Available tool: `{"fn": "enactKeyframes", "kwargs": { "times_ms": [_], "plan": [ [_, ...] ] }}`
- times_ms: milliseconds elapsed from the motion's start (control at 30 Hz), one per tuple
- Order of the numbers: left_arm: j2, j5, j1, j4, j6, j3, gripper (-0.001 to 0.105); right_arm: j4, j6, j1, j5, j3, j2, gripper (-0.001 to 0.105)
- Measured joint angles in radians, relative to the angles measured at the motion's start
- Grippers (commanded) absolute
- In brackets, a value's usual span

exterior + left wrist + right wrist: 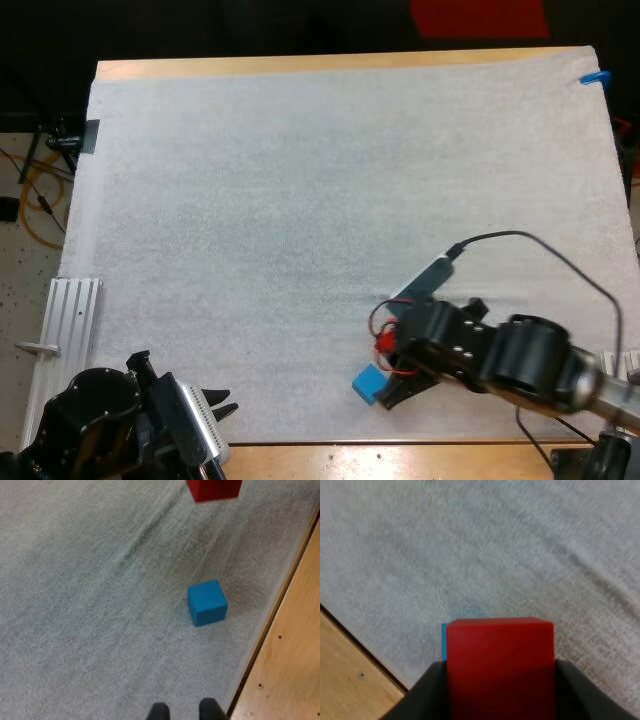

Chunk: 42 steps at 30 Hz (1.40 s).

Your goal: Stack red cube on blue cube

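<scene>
Red cube clamped in right gripper, hanging clear over blue cube, slightly offset, left gripper with fingers apart

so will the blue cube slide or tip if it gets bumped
It probably won't slide easily: the blue cube sits flat on a fuzzy mat that should grip it. Tipping seems unlikely, as it looks as wide as tall. Its crisp edges suggest it is rigid, so it should shift whole rather than squash.
</scene>
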Motion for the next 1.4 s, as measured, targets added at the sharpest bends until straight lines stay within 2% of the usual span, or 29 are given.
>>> {"fn": "enactKeyframes", "kwargs": {
  "times_ms": [333, 767, 1400],
  "plan": [
    [0.0, 0.0, 0.0, 0.0, 0.0, 0.0, 0.012, -0.06, 0.0, -0.001, -0.027, -0.001, 0.093, 0.024],
    [0.0, 0.0, 0.0, 0.0, 0.0, 0.0, 0.012, -0.158, 0.037, -0.001, -0.1, 0.115, 0.094, 0.024],
    [0.0, 0.0, 0.0, 0.0, 0.0, 0.0, 0.012, -0.299, 0.049, -0.001, -0.131, 0.265, 0.094, 0.024]
  ]
}}
